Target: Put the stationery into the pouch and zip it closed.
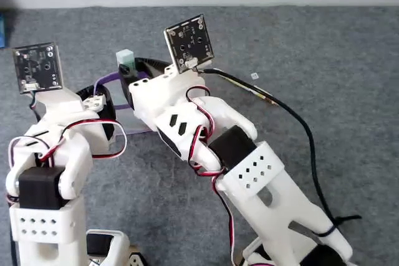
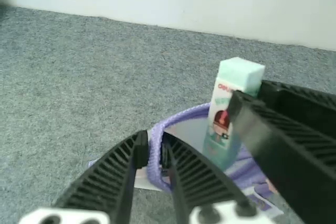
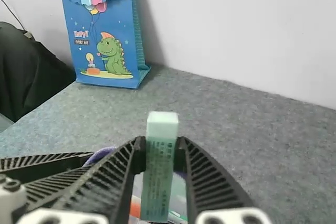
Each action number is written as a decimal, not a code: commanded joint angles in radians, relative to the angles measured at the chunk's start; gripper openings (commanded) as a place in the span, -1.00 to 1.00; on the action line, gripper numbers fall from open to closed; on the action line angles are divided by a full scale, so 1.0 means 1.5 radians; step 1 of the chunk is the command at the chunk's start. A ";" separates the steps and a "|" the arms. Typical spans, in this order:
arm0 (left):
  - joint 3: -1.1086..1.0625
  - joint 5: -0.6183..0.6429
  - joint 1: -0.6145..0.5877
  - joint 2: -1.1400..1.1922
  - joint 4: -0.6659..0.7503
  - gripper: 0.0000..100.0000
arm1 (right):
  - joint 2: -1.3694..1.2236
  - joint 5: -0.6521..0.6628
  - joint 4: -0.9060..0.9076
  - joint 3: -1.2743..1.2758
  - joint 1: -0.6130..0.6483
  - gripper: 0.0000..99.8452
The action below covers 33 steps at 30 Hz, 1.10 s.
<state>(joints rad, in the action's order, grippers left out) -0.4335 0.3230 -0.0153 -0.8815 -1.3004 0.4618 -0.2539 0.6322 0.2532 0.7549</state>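
Mint-green eraser [image 3: 160, 171] sits pinched in our right claw [image 3: 160, 146] at the pouch [image 2: 181, 117] mouth, near the desk's [image 1: 312, 60] far edge; our left claw [image 2: 154, 142] nips its purple rim. We should lower straight before releasing.

Looks like a home or small lab setup: grey felt-covered surface [image 1: 349, 60], plain white wall [image 3: 236, 24], blue dinosaur gift bag [image 3: 102, 30] propped against it, exposed servo wiring [image 1: 199, 138] on printed arms.

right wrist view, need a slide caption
Right jaws shut on an upright mint-green rectangular eraser over the grey table, with a blue paper gift bag against the far wall.
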 commanded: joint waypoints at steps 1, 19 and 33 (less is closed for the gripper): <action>-0.009 0.006 -0.001 0.017 -0.002 -0.98 | -0.002 -0.006 0.035 -0.043 0.014 -0.60; -0.009 0.006 -0.001 0.017 0.007 -0.98 | -0.002 -0.009 0.318 -0.233 -0.009 -0.98; -0.008 0.006 -0.001 0.017 0.004 -0.98 | -0.058 -0.007 0.241 -0.143 0.027 -0.98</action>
<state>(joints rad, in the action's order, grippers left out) -0.4365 0.3230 -0.0153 -0.8815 -1.2973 0.3544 -0.2616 1.0111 0.0614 0.7963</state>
